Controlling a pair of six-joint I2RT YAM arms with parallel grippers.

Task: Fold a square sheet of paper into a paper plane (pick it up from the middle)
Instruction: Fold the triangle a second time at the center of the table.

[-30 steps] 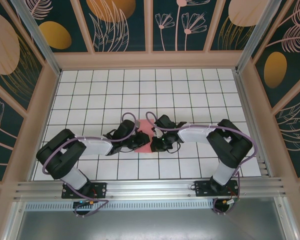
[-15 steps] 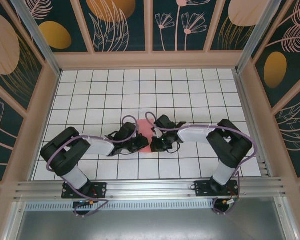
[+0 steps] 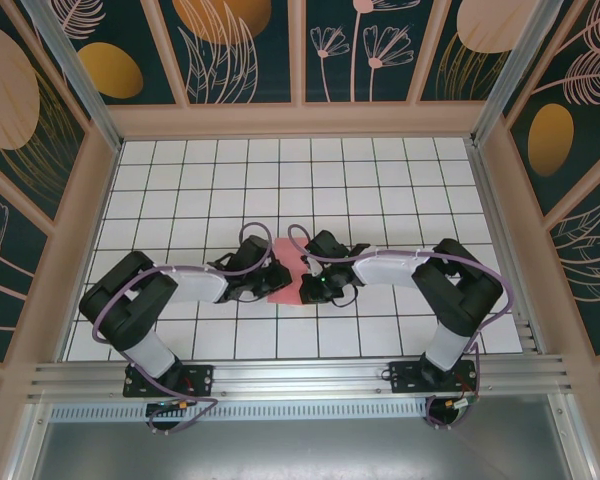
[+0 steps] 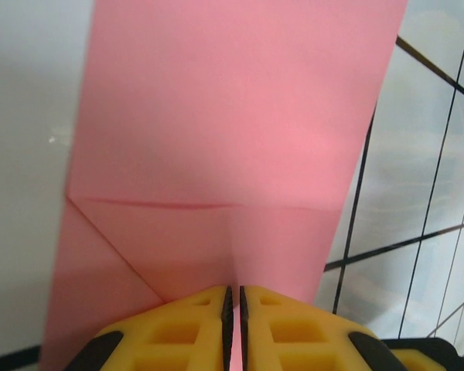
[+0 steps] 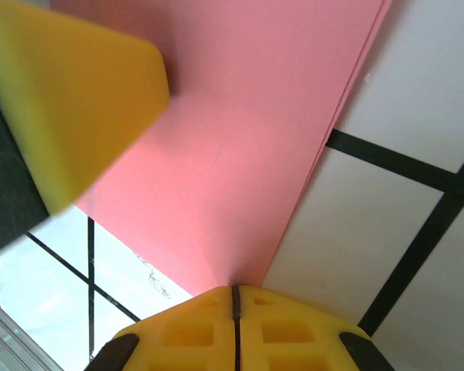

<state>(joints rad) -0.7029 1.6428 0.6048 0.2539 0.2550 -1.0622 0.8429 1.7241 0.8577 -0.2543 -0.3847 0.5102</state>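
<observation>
paper (image 3: 288, 265) mostly covered, wrist views crop edges

The pink sheet of paper (image 3: 285, 268) is partly folded into a narrow strip. Layers stack along 1 long edge, with 1 straight crease across it and 1 diagonal crease. It lies mid-table (image 3: 380, 180), with the left gripper (image 4: 233, 309) moving over it and the right gripper (image 5: 234, 301) at its near end.

Laboratory robot cell: white grid-tiled table (image 3: 180, 180) enclosed by botanical-print wall panels (image 3: 240, 50) and aluminium framing (image 3: 280, 378)
</observation>
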